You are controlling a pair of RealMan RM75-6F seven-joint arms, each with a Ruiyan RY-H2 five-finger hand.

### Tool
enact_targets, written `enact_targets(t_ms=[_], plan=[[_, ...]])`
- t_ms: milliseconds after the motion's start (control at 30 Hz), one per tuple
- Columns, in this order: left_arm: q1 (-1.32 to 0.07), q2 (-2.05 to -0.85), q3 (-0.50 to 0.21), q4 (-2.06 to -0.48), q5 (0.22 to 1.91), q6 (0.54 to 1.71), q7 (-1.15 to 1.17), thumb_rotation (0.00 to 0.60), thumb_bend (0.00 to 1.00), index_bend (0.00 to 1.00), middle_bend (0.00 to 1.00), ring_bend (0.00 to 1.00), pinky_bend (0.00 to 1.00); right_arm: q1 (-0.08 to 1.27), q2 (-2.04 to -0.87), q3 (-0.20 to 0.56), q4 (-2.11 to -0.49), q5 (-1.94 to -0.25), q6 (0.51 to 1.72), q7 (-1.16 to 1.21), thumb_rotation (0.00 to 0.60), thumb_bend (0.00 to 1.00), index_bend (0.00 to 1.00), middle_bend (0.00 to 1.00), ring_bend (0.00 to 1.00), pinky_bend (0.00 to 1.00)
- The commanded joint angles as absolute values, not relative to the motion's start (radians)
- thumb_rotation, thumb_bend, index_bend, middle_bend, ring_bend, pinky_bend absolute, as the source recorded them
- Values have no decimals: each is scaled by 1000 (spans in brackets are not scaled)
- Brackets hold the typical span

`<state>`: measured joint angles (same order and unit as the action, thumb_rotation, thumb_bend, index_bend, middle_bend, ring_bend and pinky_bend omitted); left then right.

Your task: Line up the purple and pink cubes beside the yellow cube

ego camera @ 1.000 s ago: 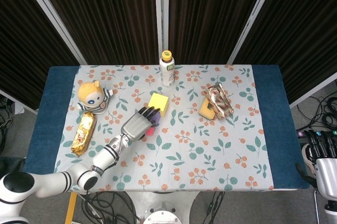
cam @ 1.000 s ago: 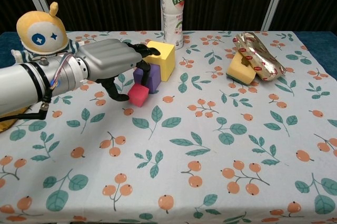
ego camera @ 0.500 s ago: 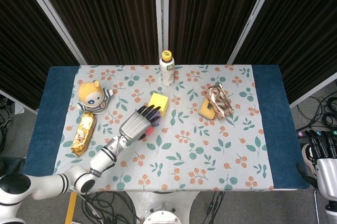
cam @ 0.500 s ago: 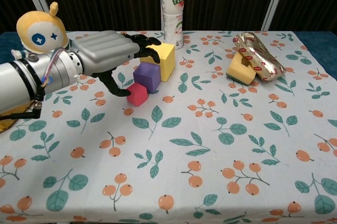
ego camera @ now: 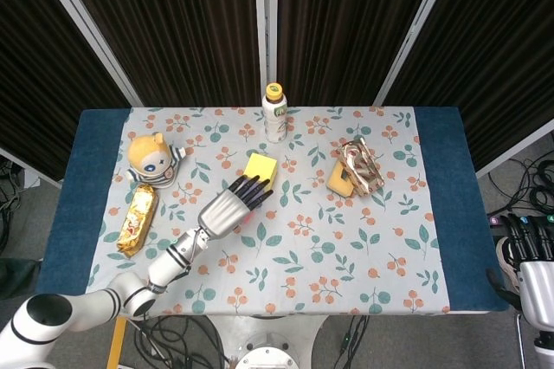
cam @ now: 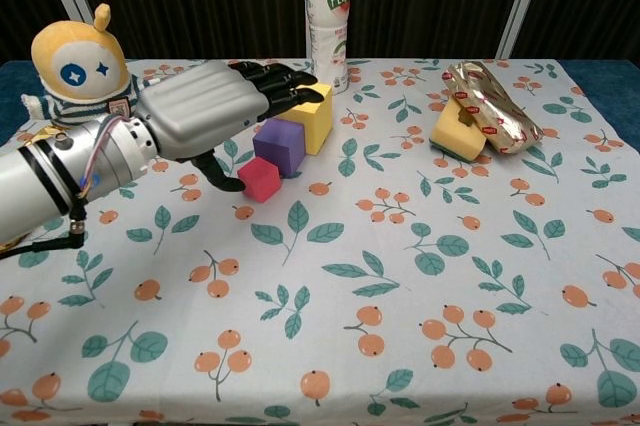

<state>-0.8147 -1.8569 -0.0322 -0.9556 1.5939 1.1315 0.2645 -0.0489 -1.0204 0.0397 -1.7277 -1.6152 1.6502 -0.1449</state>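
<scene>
Chest view shows the left robot hand (cam: 215, 106) spread and holding nothing above the pink cube (cam: 260, 179), purple cube (cam: 280, 147) and yellow cube (cam: 312, 116), apparently touching in a diagonal row, so only withdrawal is judged to be needed.

You see the left hand (cam: 205, 106) with a smooth silver metallic shell and matt black fingers (cam: 280, 81). Just beyond the fingertips sits a matt yellow cube (cam: 312, 114); under them, matt purple cube (cam: 279, 147) and pink cube (cam: 259, 178) on a printed cloth tablecloth (cam: 420, 276).
</scene>
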Motion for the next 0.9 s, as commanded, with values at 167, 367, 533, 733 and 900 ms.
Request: enact_targets(t_ms=[167,367,533,733,900], plan=[[-832,-1901,-31,-893,1616,1125,297,600,0,72,0,2,164,-49,-1018,42,-1728,-1611,1649,-144,600,164,58,80,0,121],[-836,-1922,-39,-860,1603,1102,315,600,0,72,0,1,165,-50,-1018,43,-1725,-1606,1649,-140,600,164,58,80,0,121],[-838,-1931,-46,-852,1595,1096,310,600,0,72,0,1,165,-49,-1017,44,-1726,-1605,1646,-141,600,164,58,80,0,121],[-848,-1941,-59,-844,1587,1086,309,600,0,72,0,1,164,-51,-1016,44,-1728,-1603,1647,-145,600,164,58,80,0,121],[-854,-1952,-71,-836,1574,1073,309,600,0,73,0,1,164,-53,-1015,45,-1731,-1600,1649,-148,600,164,58,80,0,121]])
